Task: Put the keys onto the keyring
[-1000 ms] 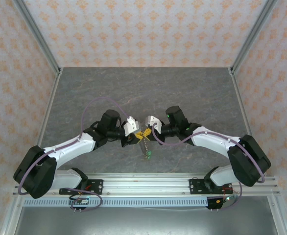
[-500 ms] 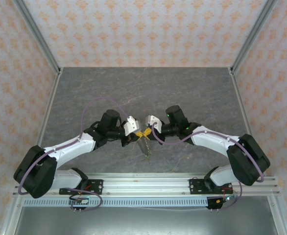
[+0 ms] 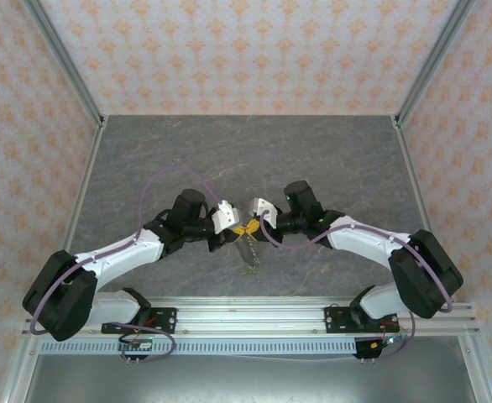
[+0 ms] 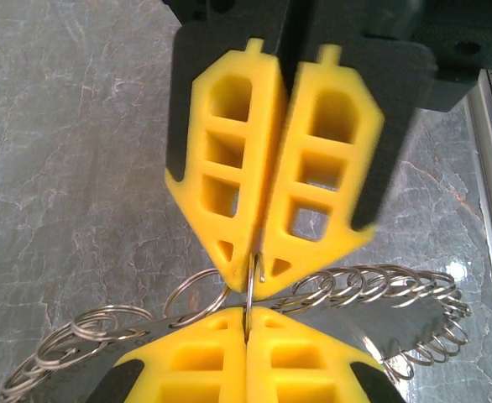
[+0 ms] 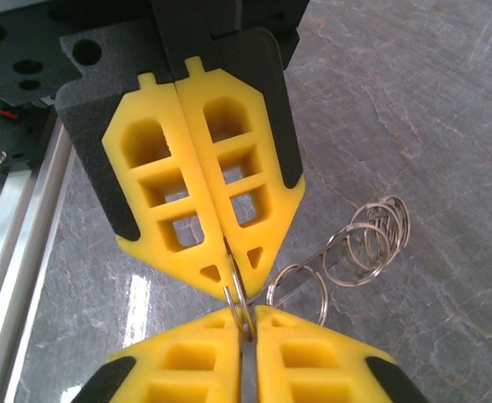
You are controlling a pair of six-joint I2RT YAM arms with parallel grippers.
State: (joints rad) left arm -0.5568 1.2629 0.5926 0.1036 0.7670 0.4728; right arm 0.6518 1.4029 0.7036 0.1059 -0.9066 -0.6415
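Both end effectors meet tip to tip above the surface (image 3: 229, 151), a little beyond the middle of the metal rail (image 3: 246, 312). The left end effector (image 4: 247, 317) is pressed together, pinching one thin link of the keyring (image 4: 359, 285), a chain of silvery wire rings that trails to either side and droops toward the rail. The right end effector (image 5: 246, 319) is closed to a slit on the same link from the opposite side. The step looks like steadying or prising that link so the keys can be threaded on. Next, one end effector would have to let go without dropping the chain. Open surface stretches away from the rail, and the side walls stand well apart from it.
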